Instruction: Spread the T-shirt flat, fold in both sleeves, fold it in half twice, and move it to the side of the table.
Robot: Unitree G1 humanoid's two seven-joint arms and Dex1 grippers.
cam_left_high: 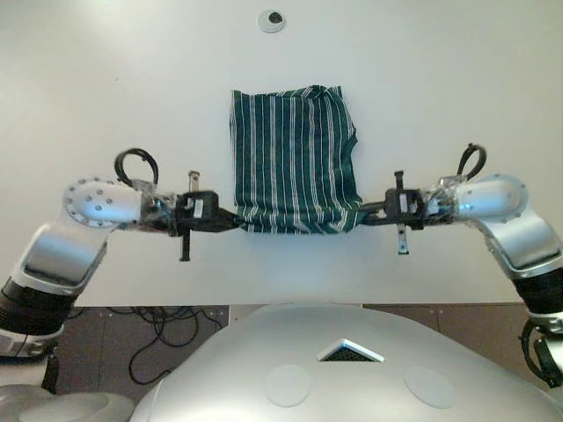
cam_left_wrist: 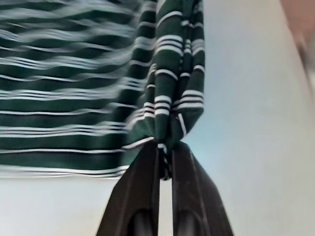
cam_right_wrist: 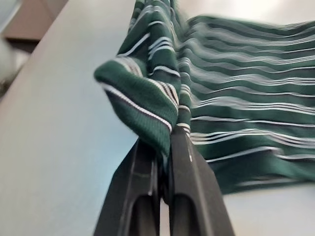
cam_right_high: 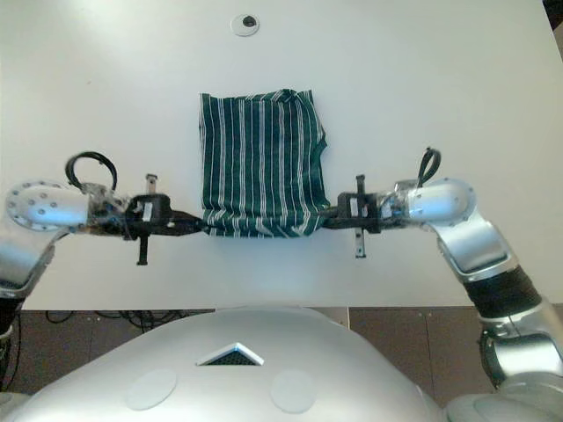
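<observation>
The green T-shirt (cam_left_high: 293,158) with thin white stripes lies folded into a tall rectangle in the middle of the white table (cam_left_high: 440,105). Its near edge is lifted off the table, held at both corners. My left gripper (cam_left_high: 236,221) is shut on the near left corner; the left wrist view has the bunched T-shirt (cam_left_wrist: 167,98) pinched between the black fingers (cam_left_wrist: 140,196). My right gripper (cam_left_high: 362,214) is shut on the near right corner, where a fold of the T-shirt (cam_right_wrist: 147,93) sticks up above the fingers (cam_right_wrist: 189,196).
A small round white disc (cam_left_high: 272,20) with a dark centre sits at the table's far edge, beyond the shirt. Bare table extends to both sides of the shirt. Cables lie on the floor (cam_left_high: 158,330) under the near edge.
</observation>
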